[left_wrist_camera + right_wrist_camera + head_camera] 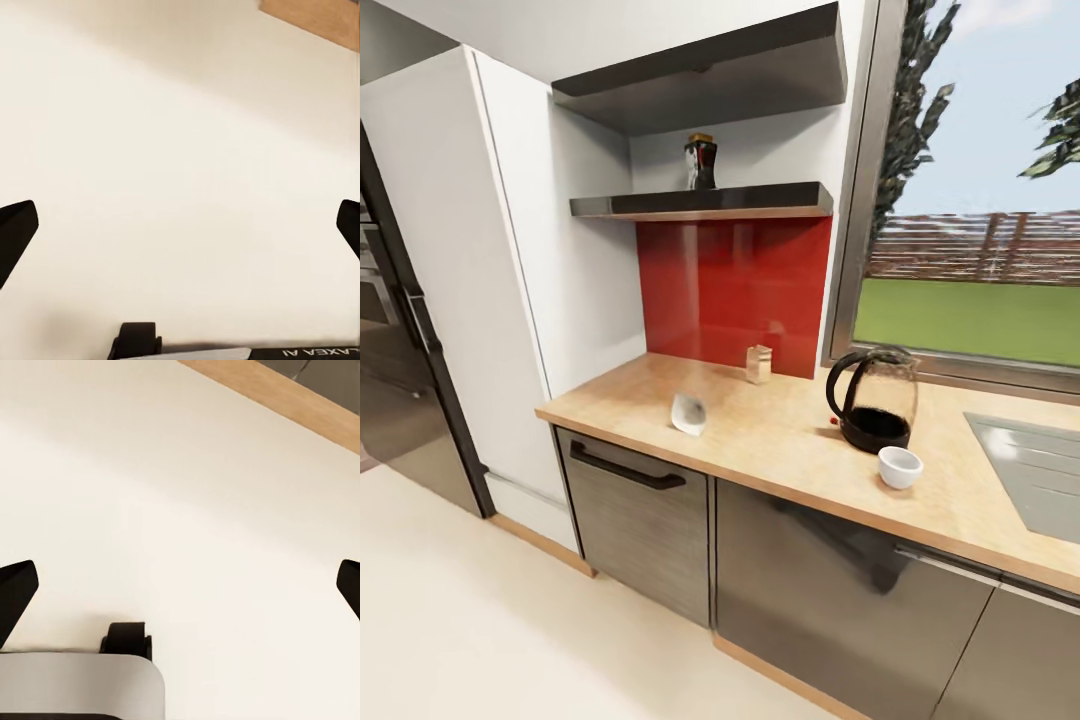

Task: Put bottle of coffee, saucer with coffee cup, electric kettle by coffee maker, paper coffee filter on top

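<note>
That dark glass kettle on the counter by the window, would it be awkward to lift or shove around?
The electric kettle looks glassy, so probably fragile and slick on its body. Its loop handle offers a likelier grip. The dark lower part suggests weight sits low, so a push would probably slide it along the countertop rather than tip it.

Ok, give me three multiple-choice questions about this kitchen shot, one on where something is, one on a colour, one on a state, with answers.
1. Where is the bottle of coffee?
A. on the wall shelf
B. in the sink
C. on the floor

2. What colour is the backsplash panel?
A. blue
B. red
C. green

3. How are the left gripper and right gripper?
A. both holding cups
B. both open and empty
C. one gripping the kettle

Answers: 1 A, it stands on the shelf; 2 B, the panel is glossy red; 3 B, fingertips spread wide over bare floor.
</note>
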`<state>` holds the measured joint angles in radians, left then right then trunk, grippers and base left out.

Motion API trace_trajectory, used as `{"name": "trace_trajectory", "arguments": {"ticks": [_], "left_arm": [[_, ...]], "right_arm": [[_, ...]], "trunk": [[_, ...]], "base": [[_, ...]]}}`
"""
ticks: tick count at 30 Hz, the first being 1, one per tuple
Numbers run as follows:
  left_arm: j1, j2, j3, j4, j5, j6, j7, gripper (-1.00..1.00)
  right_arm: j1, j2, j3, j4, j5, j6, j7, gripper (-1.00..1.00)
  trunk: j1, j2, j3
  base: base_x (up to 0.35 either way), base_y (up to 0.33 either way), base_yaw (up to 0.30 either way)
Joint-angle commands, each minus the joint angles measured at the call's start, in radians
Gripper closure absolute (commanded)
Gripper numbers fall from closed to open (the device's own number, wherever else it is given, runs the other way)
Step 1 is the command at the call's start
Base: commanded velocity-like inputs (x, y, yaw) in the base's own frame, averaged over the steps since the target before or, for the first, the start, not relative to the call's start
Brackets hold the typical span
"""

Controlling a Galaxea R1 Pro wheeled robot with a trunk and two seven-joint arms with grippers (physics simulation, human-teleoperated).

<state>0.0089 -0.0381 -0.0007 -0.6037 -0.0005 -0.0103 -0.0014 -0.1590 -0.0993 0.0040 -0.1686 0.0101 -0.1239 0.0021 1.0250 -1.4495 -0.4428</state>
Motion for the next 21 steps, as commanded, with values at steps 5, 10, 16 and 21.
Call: {"name": "trace_trajectory", "arguments": {"ticks": [5, 10, 16, 21], "left_arm": [[0.0, 0.001, 0.003, -0.111, 0.001, -0.015, -0.004, -1.0], [0.0, 0.001, 0.003, -0.324, 0.003, 0.038, -0.009, -1.0], [0.0, -0.001, -0.005, -0.563, 0.004, 0.262, -0.056, -1.0], [0.0, -0.005, -0.011, -0.726, 0.005, 0.409, -0.181, -1.0]], "right_arm": [[-0.001, 0.0, -0.001, 0.002, 0.001, -0.005, 0.001, -1.0], [-0.001, 0.0, -0.001, 0.009, 0.001, -0.005, 0.001, -1.0], [-0.001, 0.0, -0.001, 0.011, 0.001, -0.005, 0.001, -1.0], [-0.001, 0.0, -0.001, 0.012, 0.001, -0.005, 0.001, -1.0]], "trunk": [[0.0, 0.0, -0.001], [0.0, 0.0, -0.001], [0.0, 0.0, -0.001], [0.0, 0.0, -0.001]], "base": [[0.005, 0.008, 0.0], [0.001, 0.001, 0.0], [0.0, 0.0, 0.0], [0.0, 0.0, 0.0]]}}
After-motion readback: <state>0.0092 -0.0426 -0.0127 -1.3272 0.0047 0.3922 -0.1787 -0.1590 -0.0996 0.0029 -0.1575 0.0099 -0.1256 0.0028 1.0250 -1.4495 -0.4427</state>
